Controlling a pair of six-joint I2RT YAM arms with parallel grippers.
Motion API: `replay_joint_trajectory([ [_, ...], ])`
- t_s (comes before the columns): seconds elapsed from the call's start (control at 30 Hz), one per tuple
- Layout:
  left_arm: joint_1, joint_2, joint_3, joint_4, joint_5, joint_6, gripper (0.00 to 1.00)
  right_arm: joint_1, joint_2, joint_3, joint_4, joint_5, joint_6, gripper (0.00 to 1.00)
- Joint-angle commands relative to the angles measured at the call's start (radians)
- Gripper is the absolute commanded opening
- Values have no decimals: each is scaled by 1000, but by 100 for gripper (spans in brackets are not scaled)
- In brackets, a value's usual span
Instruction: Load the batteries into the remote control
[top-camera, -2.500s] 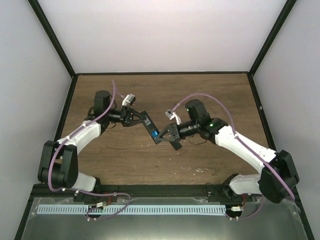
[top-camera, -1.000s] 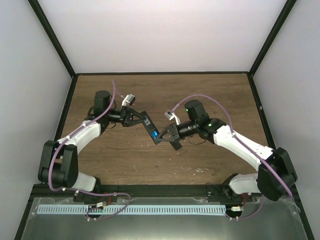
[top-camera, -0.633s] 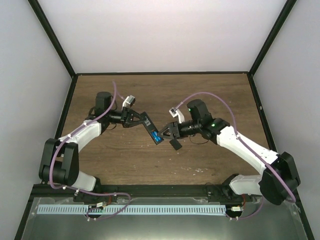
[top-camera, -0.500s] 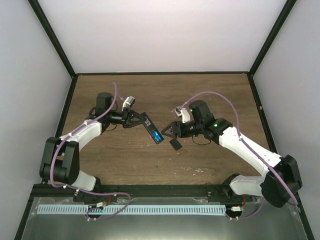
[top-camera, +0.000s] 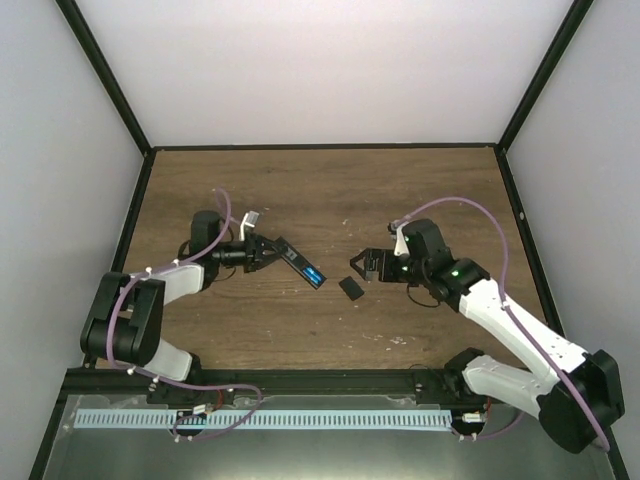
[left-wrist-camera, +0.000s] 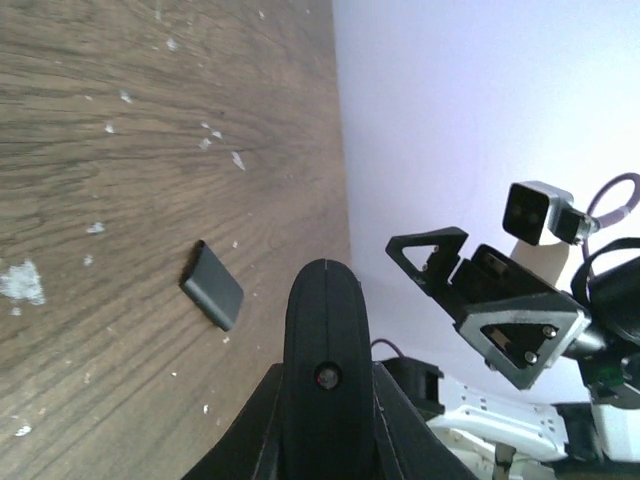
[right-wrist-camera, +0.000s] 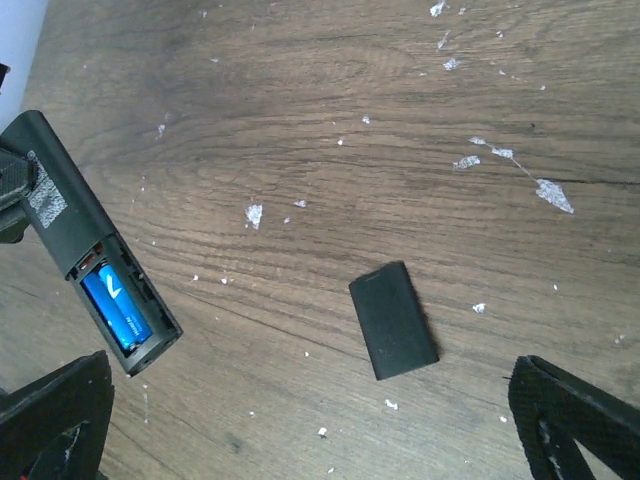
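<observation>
The left gripper (top-camera: 270, 249) is clamped on one end of the slim black rectangular remote control (top-camera: 300, 264). In the left wrist view its fingers (left-wrist-camera: 268, 420) press on both sides of the bar. The remote control lies out diagonally over the middle of the brown wood-grain counter (top-camera: 330, 190), and its free end points toward the right arm. Whether that end touches the counter cannot be told.

The remote control's back faces up, with the long battery recess open at the free end. Two bright blue cylindrical batteries sit side by side lengthwise in the recess. A copper-coloured contact (right-wrist-camera: 90, 263) shows at the batteries' inner end. A pale label (right-wrist-camera: 46, 197) is stuck further up the bar.

A small flat black rectangular plastic piece (right-wrist-camera: 393, 320) lies flat on the counter. It is near the remote control's open end but apart from it, and between that end and the right arm.

The right gripper (top-camera: 362, 265) hangs over the counter a little to the right of the black piece. Its fingers (right-wrist-camera: 55, 420) are spread wide apart and hold nothing. White flecks (right-wrist-camera: 552, 194) are scattered over the wood around it.
</observation>
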Motion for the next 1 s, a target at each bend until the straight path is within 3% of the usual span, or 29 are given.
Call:
replay_joint_trajectory([
  [0.0,7,53,-58,248,-54,-124,0,-8,61,16,10,-24,-115,100],
  [0.13,9,93,-98,355,-42,-163,0,-9,140,26,-15,-39,-236,100],
  [0.3,24,109,-128,378,-62,-143,0,-7,181,29,-9,6,-325,100],
  [0.7,42,173,-224,536,-141,-198,0,36,327,59,35,35,-404,97],
  [0.97,42,201,-258,554,-159,-198,0,114,454,110,19,86,-450,89],
])
